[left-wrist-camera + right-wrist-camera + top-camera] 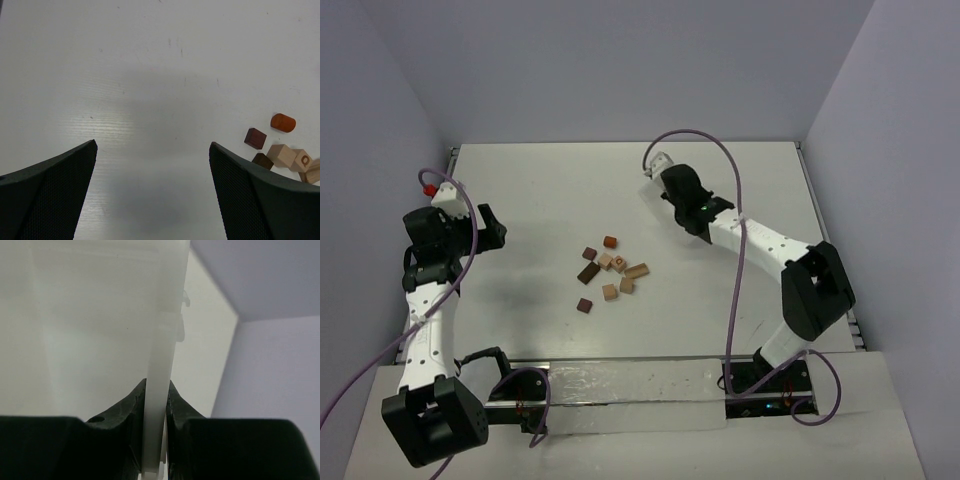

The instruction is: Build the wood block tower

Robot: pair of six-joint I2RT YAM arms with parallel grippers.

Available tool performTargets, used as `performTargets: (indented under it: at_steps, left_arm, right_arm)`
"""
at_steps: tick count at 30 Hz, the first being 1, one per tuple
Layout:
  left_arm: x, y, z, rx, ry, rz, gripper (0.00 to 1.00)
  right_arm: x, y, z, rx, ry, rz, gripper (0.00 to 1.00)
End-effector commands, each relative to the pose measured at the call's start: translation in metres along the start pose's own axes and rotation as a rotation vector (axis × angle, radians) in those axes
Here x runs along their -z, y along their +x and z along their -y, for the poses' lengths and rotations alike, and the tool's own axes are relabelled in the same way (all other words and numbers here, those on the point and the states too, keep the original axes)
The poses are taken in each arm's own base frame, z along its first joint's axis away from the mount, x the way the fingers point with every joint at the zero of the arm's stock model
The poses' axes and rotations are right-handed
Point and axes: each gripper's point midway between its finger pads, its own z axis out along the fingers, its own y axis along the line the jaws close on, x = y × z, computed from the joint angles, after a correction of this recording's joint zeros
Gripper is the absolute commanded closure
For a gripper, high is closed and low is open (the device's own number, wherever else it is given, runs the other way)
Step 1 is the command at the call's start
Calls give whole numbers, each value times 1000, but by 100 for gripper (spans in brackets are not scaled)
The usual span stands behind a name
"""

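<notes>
Clamped on a thin white plastic wall (161,330), my right gripper (156,390) hangs well beyond the wood blocks (610,270), a bit to their right. I cannot tell what that plastic belongs to. My left gripper (152,145) is spread wide with nothing in it. It sits well off to the left of the blocks, looking down at bare table (540,190).

No tower stands yet. The blocks lie loose in a little bunch, some touching, some a bit apart.

My biggest worry is the plastic. If I bring the right gripper over the blocks while it holds that wall, the wall could sweep them around or knock them apart.

My next worry is the left gripper, which is much bigger than any block. The blocks sit so close together that closing on one may shove the ones beside it, or grab two at once.

My smallest worry is the round orange block (283,122) at the far edge of the bunch. I think it could roll away if bumped.
</notes>
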Motion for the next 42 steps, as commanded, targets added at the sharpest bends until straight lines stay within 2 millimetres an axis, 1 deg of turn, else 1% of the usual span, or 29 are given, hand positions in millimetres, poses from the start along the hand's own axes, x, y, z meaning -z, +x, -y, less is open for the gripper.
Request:
performTargets:
  at_steps: [1, 3, 5, 6, 7, 8, 9, 10, 11, 12, 15, 17, 19, 21, 22, 23, 27, 31, 34, 38, 42]
  left_arm:
    - [10, -20, 10, -43, 50, 68, 1]
    - [9, -19, 10, -44, 50, 67, 1]
    - [9, -19, 9, -43, 47, 66, 1]
    - [9, -19, 9, -43, 48, 67, 1]
    - [9, -19, 9, -44, 51, 66, 1]
    - [8, -19, 10, -47, 55, 66, 1]
    - [8, -18, 10, -49, 57, 65, 1]
    - [8, -18, 11, -49, 59, 64, 1]
    - [8, -18, 11, -49, 62, 64, 1]
    - [8, -18, 12, -50, 65, 64, 1]
    - [8, -17, 12, -54, 69, 64, 1]
    - [7, -17, 12, -55, 70, 63, 1]
    - [7, -17, 12, -55, 72, 63, 1]
    - [7, -16, 13, -55, 76, 62, 1]
    - [7, -16, 13, -56, 77, 62, 1]
    - [7, -16, 13, -56, 76, 61, 1]
    - [7, -16, 13, -57, 75, 59, 1]
    - [6, -15, 11, -54, 68, 57, 1]
    - [5, -15, 10, -53, 64, 55, 1]
    - [3, -14, 10, -51, 66, 48, 1]
    - [3, -13, 10, -48, 65, 46, 1]
  right_arm:
    - [4, 62, -13, -150, -237, -183, 100]
    - [-4, 76, -4, -203, -278, -216, 100]
    - [-15, 88, 11, -279, -338, -235, 100]
    - [-18, 98, 24, -303, -322, -258, 100]
    - [-25, 116, 33, -344, -339, -294, 100]
    - [-30, 120, 36, -362, -374, -300, 100]
    - [-37, 132, 58, -409, -348, -314, 100]
    - [-42, 145, 61, -429, -362, -347, 100]
    - [-47, 160, 72, -465, -373, -358, 100]
    - [-52, 169, 78, -485, -388, -365, 100]
    - [-65, 191, 94, -521, -413, -399, 100]
    - [-78, 213, 106, -564, -428, -422, 100]
    - [-83, 224, 111, -591, -448, -431, 100]
    - [-93, 242, 120, -623, -447, -453, 100]
    - [-100, 248, 121, -631, -448, -458, 100]
    - [-100, 257, 125, -644, -447, -469, 100]
    - [-114, 278, 132, -688, -450, -488, 100]
    - [-124, 289, 139, -725, -427, -491, 100]
    - [-127, 295, 139, -738, -423, -495, 100]
    - [-132, 298, 135, -731, -429, -493, 100]
    - [-134, 303, 131, -728, -437, -502, 93]
